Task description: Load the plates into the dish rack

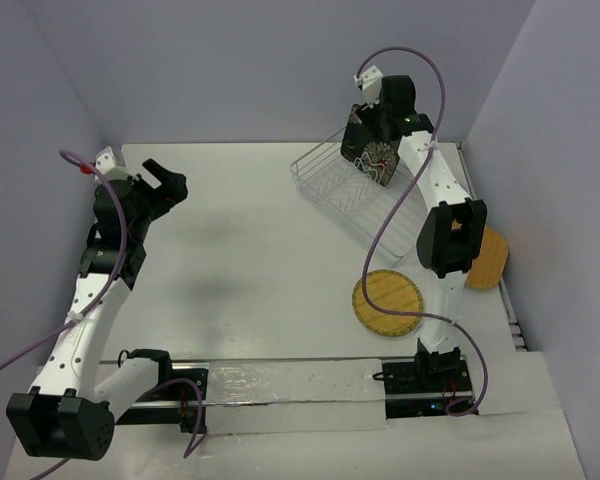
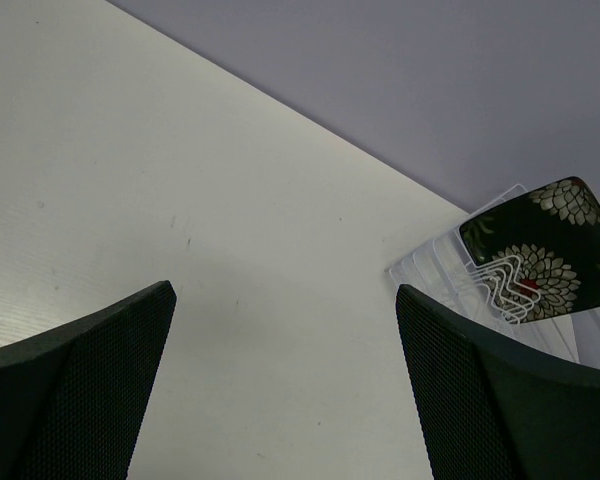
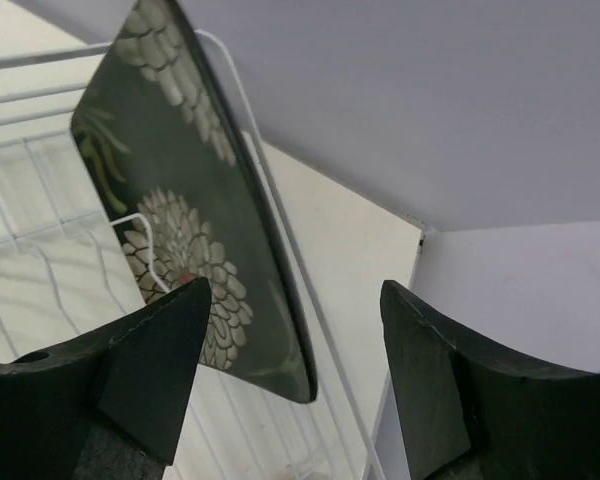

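The square black plate (image 1: 373,160) with white flowers stands on edge among the prongs at the far end of the wire dish rack (image 1: 330,185). My right gripper (image 1: 368,138) hovers just above it. In the right wrist view the right gripper (image 3: 295,288) is open. The black plate (image 3: 150,130) leans against the rack wires (image 3: 40,260), and its edge lies between the fingers without touching either. The round yellow woven plate (image 1: 388,303) and the orange-tan wooden plate (image 1: 488,258) lie flat on the table. My left gripper (image 1: 170,180) is open and holds nothing.
The rack sits at an angle near the back wall and the right wall. In the left wrist view the left gripper (image 2: 285,292) looks across bare table towards the rack (image 2: 430,275) and black plate (image 2: 545,250). My right arm's elbow hangs over the wooden plate.
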Controlling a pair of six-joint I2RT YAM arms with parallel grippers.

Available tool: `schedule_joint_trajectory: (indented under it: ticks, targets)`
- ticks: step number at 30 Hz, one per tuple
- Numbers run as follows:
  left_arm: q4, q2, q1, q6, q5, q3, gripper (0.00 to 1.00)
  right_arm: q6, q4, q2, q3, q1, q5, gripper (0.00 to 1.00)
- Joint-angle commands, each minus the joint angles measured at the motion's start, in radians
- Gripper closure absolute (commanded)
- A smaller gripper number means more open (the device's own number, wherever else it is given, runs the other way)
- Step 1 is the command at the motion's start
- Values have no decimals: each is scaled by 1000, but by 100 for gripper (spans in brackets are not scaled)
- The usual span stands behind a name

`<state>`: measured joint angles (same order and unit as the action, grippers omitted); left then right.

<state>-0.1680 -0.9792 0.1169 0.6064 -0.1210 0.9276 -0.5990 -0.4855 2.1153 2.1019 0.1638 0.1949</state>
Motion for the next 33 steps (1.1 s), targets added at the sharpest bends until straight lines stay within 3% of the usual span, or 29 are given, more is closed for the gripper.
schedule_joint_trajectory:
  ticks: [1, 6, 9, 11, 13, 17, 20, 24, 28, 33]
  targets:
    - [57, -12, 0, -18, 60, 41, 1, 108, 64, -94, 50, 3, 65, 21]
    - [113, -25, 0, -23, 135, 51, 1, 322, 65, -248, -53, 1, 106, 18]
    - [155, -58, 1, -24, 231, 61, 1, 525, 65, -426, -230, 0, 135, 17]
    - [190, -82, 3, -20, 290, 69, 1, 683, 65, -597, -416, -3, 158, 10]
    - [218, -113, 7, -8, 338, 79, 1, 747, 62, -689, -571, -5, 164, 7]
    - [255, -204, 61, 7, 466, 108, 1, 1021, 22, -1144, -1008, -18, 184, 0]
    - [272, -264, 156, 6, 481, 96, 1, 1183, -143, -1411, -1162, -42, 195, 0]
    - [210, -359, 280, -16, 499, 113, 1, 1346, -371, -1531, -1261, -55, 92, 0]
    - [197, -383, 379, 3, 511, 64, 1, 1450, -423, -1597, -1426, -57, 27, 0]
    - [238, -376, 484, 44, 492, -16, 1, 1534, -408, -1617, -1553, -58, 52, 0]
